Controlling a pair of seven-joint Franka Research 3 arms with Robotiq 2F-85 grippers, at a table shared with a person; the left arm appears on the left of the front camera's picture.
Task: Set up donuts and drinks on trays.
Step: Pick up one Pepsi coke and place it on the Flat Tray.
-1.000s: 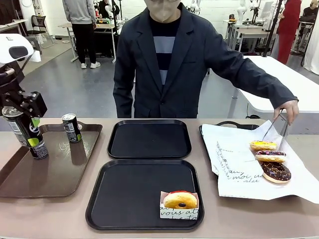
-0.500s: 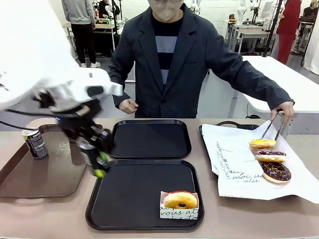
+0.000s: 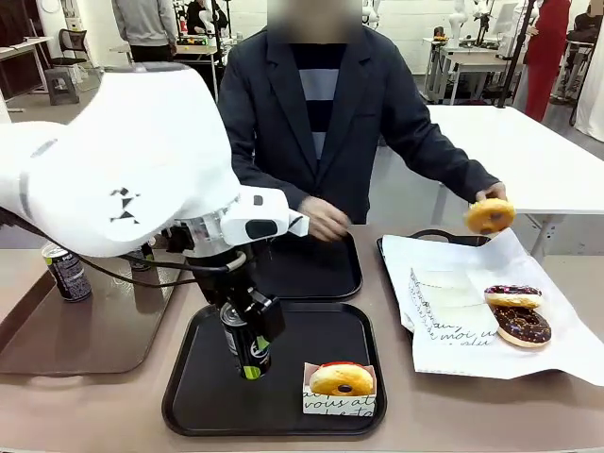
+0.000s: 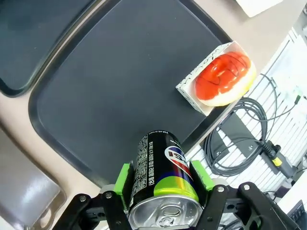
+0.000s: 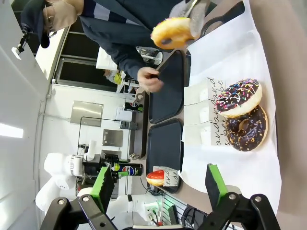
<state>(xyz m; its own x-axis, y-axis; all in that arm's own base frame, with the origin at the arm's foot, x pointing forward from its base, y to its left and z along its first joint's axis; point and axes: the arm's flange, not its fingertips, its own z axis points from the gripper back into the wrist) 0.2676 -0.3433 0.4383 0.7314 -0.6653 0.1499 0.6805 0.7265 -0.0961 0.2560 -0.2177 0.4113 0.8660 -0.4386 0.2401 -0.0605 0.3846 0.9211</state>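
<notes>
Left wrist view, bottom centre: I find the left gripper with its green pads pinching a slim, glossy black can over the matte, round-cornered black tray. That view shows the paper-sleeved donut red-topped at upper right, whereas the front view shows it golden. The right gripper stands with jaws spread, holding nothing.

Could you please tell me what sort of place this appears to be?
Probably a robotics lab staged as a snack counter: work tables with equipment stand behind the person, while the left claw holds a drink can over a black tray with a donut.
</notes>
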